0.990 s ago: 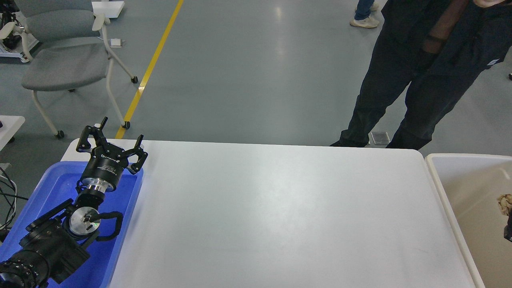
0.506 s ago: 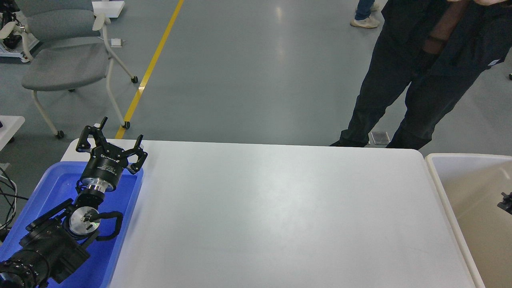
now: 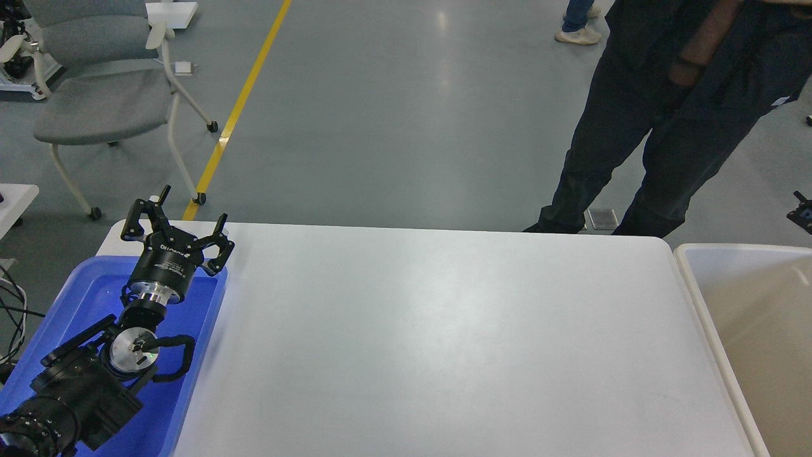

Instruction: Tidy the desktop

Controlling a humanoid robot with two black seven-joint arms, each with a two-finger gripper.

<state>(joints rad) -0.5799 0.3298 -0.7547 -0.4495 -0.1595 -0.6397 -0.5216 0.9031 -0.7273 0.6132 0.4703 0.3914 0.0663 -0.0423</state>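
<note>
Nothing lies on the desktop [image 3: 444, 330] ahead of me, which I judge is why my left gripper [image 3: 176, 223] hovers spread and empty over the blue tray [image 3: 95, 289]; my right gripper [image 3: 800, 213] I cannot read

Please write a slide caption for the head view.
Left gripper open above blue tray; white desktop between tray and cream tub.

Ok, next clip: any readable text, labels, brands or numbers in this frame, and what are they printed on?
White brand lettering on the body of the left gripper: too small and tilted to read.
Small white tag on the dark clothing of the bystander: blurred, no text legible.
Nothing written on the desktop, the blue tray or the cream tub.
</note>
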